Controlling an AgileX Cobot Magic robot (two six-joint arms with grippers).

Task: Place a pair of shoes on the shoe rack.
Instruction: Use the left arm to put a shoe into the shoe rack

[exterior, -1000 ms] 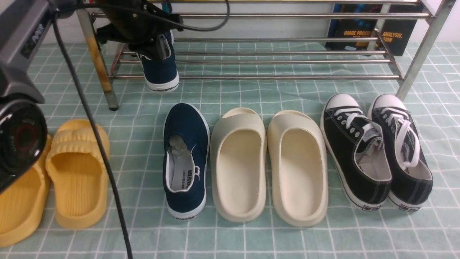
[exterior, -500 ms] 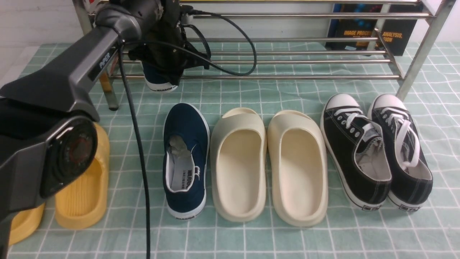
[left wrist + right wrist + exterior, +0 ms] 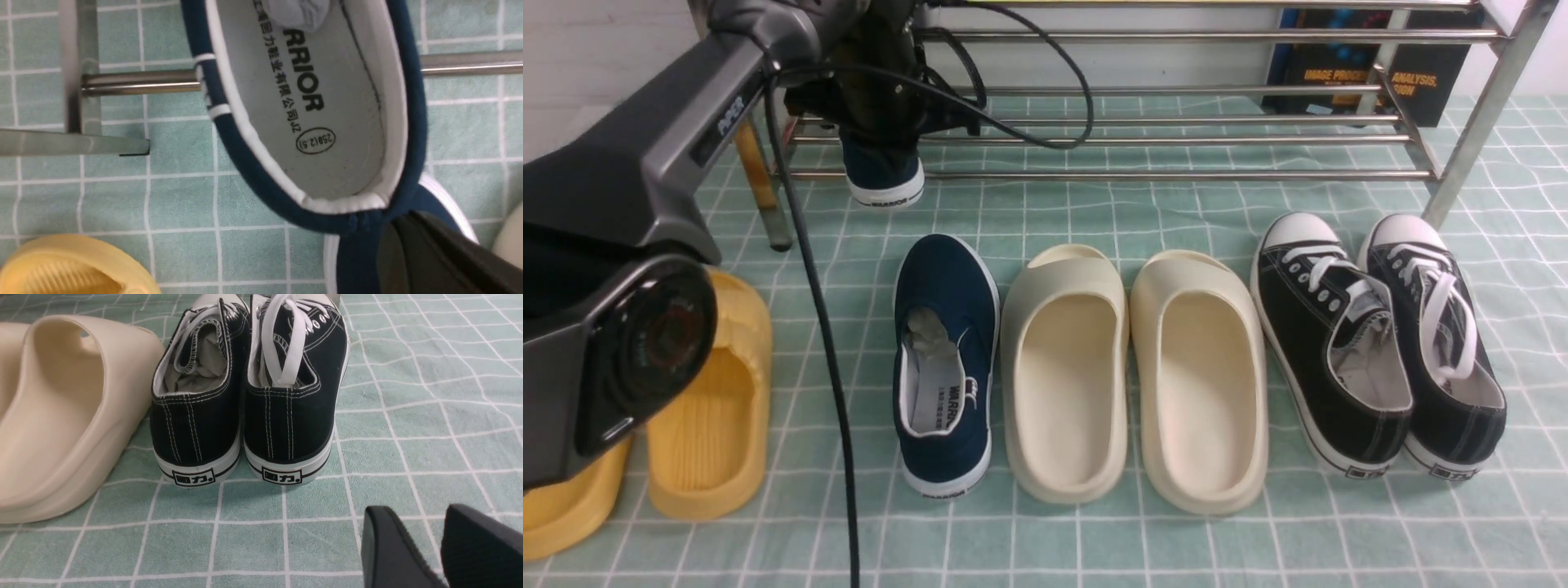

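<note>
**One navy sneaker on the rack, its mate on the cloth**

We see the left claw [image 3: 882, 131] pressed together on the heel of a navy-blue canvas slip-on sneaker with a white rubber sole [image 3: 882, 178]. This is at the left end of the wide silver metal shoe rack of long steel tubes [image 3: 1176, 174]. The sneaker lies across the lower tubes, toe to the back. Its heel, with the "WARRIOR" lettering, hangs out over the front tube. In the left wrist view one dark finger [image 3: 433, 257] sits against the heel collar, and the pale insole faces up.

The second navy-blue sneaker [image 3: 945, 367] stands on the surface, a mint-green cloth with white checks [image 3: 1094, 539]. It is in front of the rack, close in front of the first, toe toward the rack. Just beside it on the right lie two cream foam slides [image 3: 1066, 376], then a pair of black lace-up sneakers with white toe caps [image 3: 1339, 343]. Two yellow foam slides [image 3: 711, 425] lie at the left, partly hidden by the left arm.

The right claw [image 3: 425, 514] shows only in its wrist view. Its fingers stand spread with nothing between them, low over the cloth behind the black sneakers' heels
</note>
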